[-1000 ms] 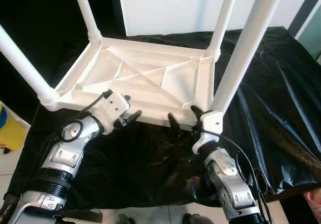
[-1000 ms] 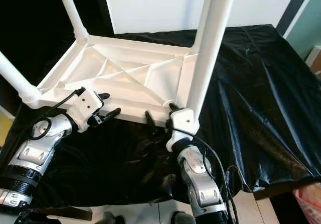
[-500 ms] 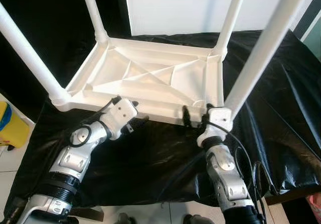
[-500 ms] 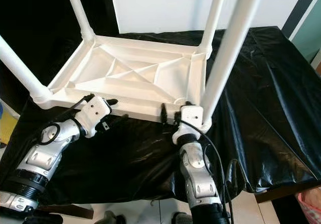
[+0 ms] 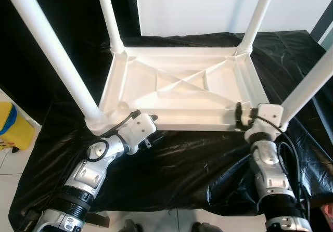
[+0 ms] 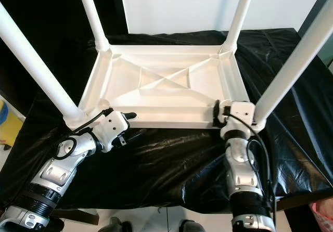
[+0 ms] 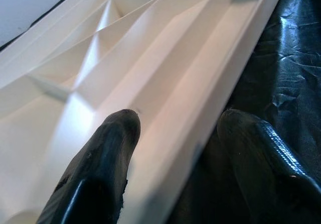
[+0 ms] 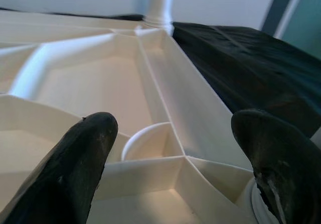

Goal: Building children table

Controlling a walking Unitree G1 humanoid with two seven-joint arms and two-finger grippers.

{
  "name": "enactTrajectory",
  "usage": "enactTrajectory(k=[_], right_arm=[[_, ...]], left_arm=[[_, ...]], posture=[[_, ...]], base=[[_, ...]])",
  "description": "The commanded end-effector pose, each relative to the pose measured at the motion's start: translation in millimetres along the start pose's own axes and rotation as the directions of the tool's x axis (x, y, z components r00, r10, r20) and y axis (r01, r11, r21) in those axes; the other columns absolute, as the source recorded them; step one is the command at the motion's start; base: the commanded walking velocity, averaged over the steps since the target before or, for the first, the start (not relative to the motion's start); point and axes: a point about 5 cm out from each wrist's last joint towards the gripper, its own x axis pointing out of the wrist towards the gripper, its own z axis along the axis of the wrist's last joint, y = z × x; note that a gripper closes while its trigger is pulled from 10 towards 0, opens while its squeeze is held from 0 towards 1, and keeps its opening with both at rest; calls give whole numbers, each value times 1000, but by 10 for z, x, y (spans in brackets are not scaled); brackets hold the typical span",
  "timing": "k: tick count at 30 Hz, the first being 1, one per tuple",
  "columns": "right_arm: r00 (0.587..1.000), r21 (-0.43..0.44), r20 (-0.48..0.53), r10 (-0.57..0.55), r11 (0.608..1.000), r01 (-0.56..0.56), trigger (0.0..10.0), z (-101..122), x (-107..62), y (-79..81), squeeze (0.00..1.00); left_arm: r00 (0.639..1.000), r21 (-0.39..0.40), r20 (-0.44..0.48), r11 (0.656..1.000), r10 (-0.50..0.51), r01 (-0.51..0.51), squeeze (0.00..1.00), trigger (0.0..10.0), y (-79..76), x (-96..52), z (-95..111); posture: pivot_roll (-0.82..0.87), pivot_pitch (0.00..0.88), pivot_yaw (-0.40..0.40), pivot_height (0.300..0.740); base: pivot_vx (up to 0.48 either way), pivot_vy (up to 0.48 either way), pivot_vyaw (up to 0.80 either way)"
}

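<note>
A white plastic children's table (image 5: 192,121) lies upside down on a black cloth (image 5: 182,164), its four legs pointing up. My left gripper (image 6: 132,125) is at the near rim beside the near left leg (image 5: 52,50). It is open, one finger inside the rim and one outside over the cloth, as the left wrist view (image 7: 180,118) shows. My right gripper (image 5: 252,115) is open at the near right corner by the near right leg (image 5: 309,84). Its fingers (image 8: 75,158) stand wide apart on either side of the corner's round socket (image 8: 150,141).
A yellow bin (image 5: 13,125) stands on the floor at the left. A white panel (image 5: 197,5) rises behind the table. The cloth's front edge hangs close to my body, and its right side (image 6: 281,60) lies wrinkled beyond the table.
The table has turned and its near rim now lies square to me. Both grippers are still at that rim, the right one having moved to the right along with the table's corner.
</note>
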Motion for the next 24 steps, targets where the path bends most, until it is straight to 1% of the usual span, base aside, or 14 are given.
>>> enactTrajectory(k=[1,3,4,5,8,9,11,12,15,17,19,22,24], right_arm=[[997,-4,-27,-77,997,77,10000,-84,-6,-235,0],[997,-13,-25,-67,998,67,10000,-102,7,-237,0],[999,-6,-26,-45,999,45,10000,-112,5,-201,0],[999,-6,-26,-45,999,45,10000,-112,5,-201,0],[1000,-1,-13,8,1000,-8,10000,-110,-18,-84,0],[999,11,-10,37,999,-37,10000,-114,-46,0,0],[999,11,-10,37,999,-37,10000,-114,-46,0,0],[996,29,-2,85,996,-85,10000,-122,-92,135,0],[995,34,1,103,994,-103,10000,-123,-110,183,0],[984,49,11,179,983,-179,10000,-128,-185,352,0],[973,62,15,230,971,-230,10000,-138,-248,459,0],[970,65,17,241,968,-241,10000,-141,-264,479,0],[967,69,18,255,964,-255,10000,-149,-331,514,0]], left_arm=[[1000,-3,-22,1000,18,-18,0,10000,-37,-18,-39],[1000,-3,-23,1000,20,-20,0,10000,-44,-25,-37],[1000,-4,-24,1000,21,-21,0,10000,-48,-28,-37],[1000,-4,-24,1000,21,-21,0,10000,-48,-28,-37],[999,-8,-25,1000,21,-21,0,10000,-56,-35,-37],[999,-11,-29,1000,15,-15,0,10000,-69,-39,-44],[999,-11,-29,1000,15,-15,0,10000,-69,-39,-44],[999,-23,-33,1000,-3,2,0,10000,-100,-51,-46],[999,-30,-33,999,-12,11,0,10000,-113,-57,-45],[998,-62,-19,996,-60,59,0,10000,-206,-90,-24],[996,-64,-24,994,-91,89,0,10000,-293,-114,-33],[995,-59,-29,994,-96,95,0,10000,-315,-119,-41],[996,-51,-45,996,-82,80,0,10000,-310,-119,-66]], posture=[[-100,141,28,740],[-98,142,28,740],[-96,143,28,740],[-96,143,28,740],[-96,143,28,740],[-93,143,31,740],[-93,143,31,740],[-92,144,33,740],[-92,144,33,740],[-91,146,40,740],[-86,147,38,740],[-86,147,38,740],[-82,148,32,740]], base=[[0,0,0],[0,0,0],[0,0,0],[0,0,0],[0,0,0],[0,0,0],[0,0,0],[0,0,0],[0,0,0],[0,0,0],[0,0,0],[0,0,0],[0,0,0]])
